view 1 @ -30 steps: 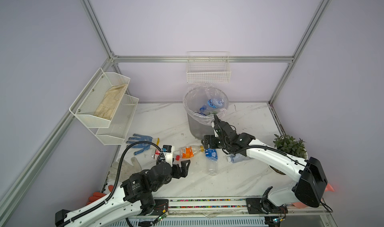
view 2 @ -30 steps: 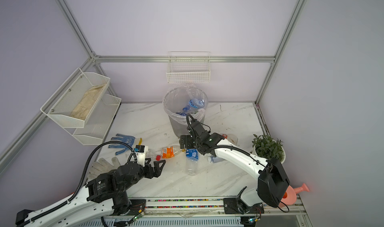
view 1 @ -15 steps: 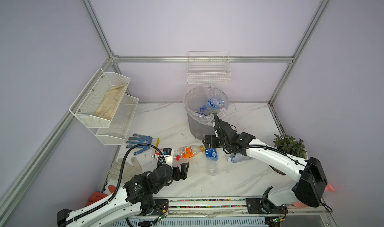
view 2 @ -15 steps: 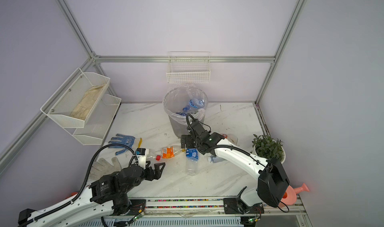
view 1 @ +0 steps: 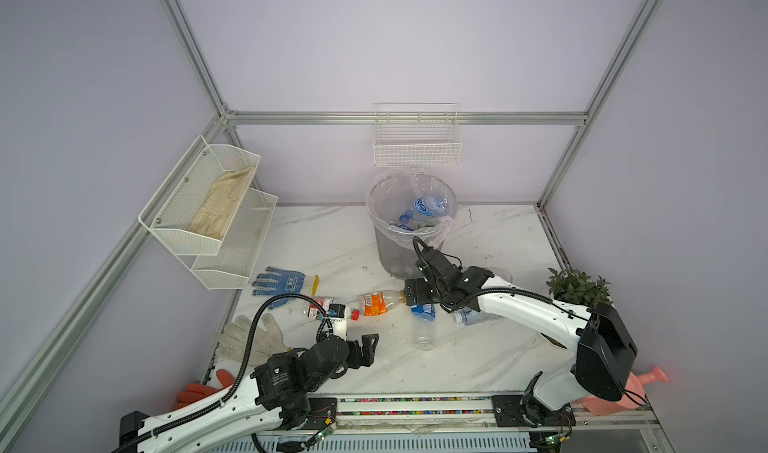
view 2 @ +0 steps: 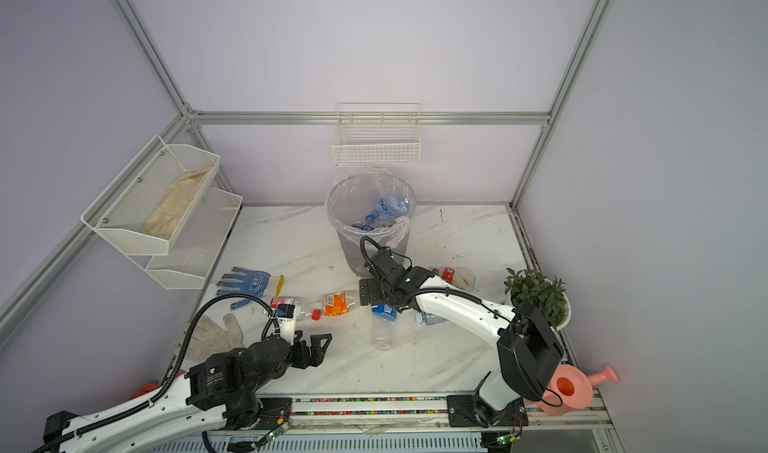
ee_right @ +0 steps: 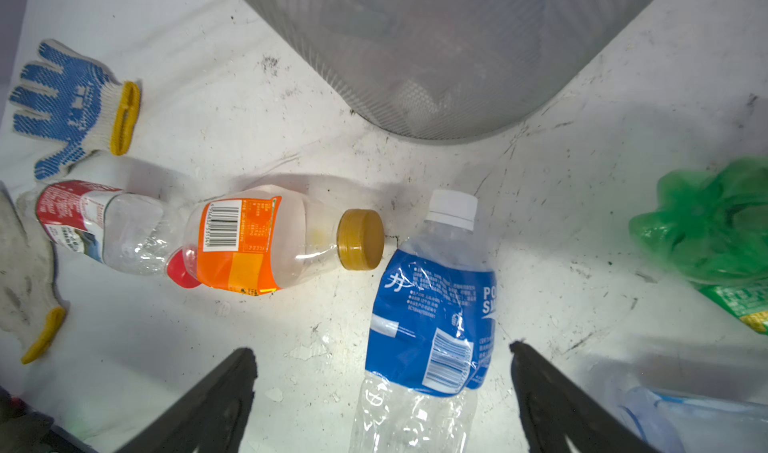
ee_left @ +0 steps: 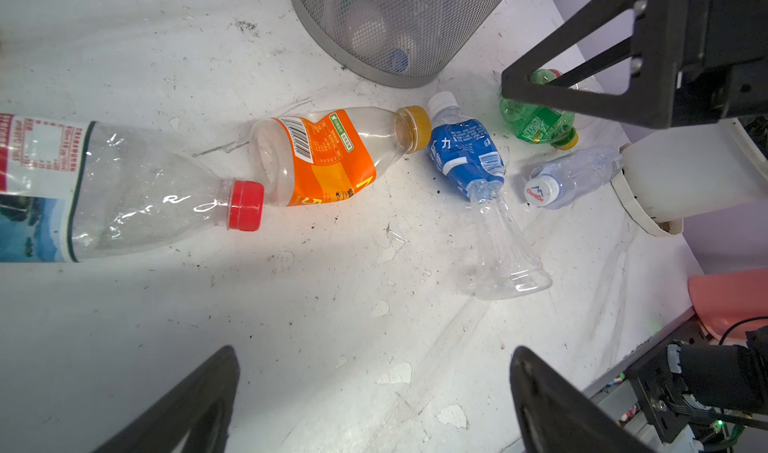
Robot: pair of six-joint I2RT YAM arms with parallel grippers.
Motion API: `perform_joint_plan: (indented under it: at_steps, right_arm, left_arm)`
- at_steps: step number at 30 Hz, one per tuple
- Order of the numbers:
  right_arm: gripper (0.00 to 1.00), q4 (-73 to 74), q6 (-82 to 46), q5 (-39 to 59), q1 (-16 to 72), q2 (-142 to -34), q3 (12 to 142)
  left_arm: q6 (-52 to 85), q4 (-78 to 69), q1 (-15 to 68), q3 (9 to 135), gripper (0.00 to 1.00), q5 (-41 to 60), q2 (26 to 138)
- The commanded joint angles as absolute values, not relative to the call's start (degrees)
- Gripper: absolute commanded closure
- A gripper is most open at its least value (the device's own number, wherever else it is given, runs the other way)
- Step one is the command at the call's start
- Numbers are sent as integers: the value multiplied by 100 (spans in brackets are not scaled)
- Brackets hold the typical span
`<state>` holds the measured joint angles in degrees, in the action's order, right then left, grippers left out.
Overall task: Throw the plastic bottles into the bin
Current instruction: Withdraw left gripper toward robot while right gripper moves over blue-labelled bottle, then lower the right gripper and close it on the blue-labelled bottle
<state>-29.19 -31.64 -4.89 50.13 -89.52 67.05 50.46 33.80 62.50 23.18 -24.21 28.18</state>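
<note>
The bin point(view 1: 411, 222), grey mesh with a clear bag, stands at the back and holds several plastic bottles point(view 1: 428, 206). On the table in front of it lie a red-capped bottle point(ee_left: 137, 189), an orange-label bottle point(ee_left: 328, 156), a crushed blue-label bottle point(ee_right: 432, 318), a small white-capped one point(ee_left: 569, 179) and a green one point(ee_left: 538, 118). My right gripper point(ee_right: 380, 349) hovers open just over the blue-label bottle, which lies between its fingers, untouched. My left gripper point(ee_left: 374, 353) is open over bare table, nearer the front than the bottles.
A blue-dotted glove point(view 1: 282, 282) and a white glove point(view 1: 249, 338) lie at the left, an orange glove point(view 1: 203, 388) at the front edge. A potted plant point(view 1: 577, 284) and pink watering can point(view 2: 575, 388) stand right. White wire baskets point(view 1: 417, 147) hang on the walls.
My left arm has drawn back a little toward the front edge, its gripper still open. The right arm has come down a little toward the blue-label bottle; the bottles have not moved.
</note>
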Motion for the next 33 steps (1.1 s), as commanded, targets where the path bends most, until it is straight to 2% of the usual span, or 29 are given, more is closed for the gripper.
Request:
perform_joint_plan:
  at_steps: [1, 18, 33]
  right_arm:
    - [3, -3187, -3139, -725, 5211, -9165, 6974]
    - [3, -3844, -3755, -1492, 5357, -9633, 6931]
    - [3, -3230, -4196, -1046, 5489, -9649, 6105]
  left_arm:
    - [5200, 3248, 6293, 2041, 0, -2428, 2686]
    - [5361, 3434, 6318, 1854, 0, -2376, 2469]
    - [5353, 3507, 6311, 1925, 0, -2391, 2461]
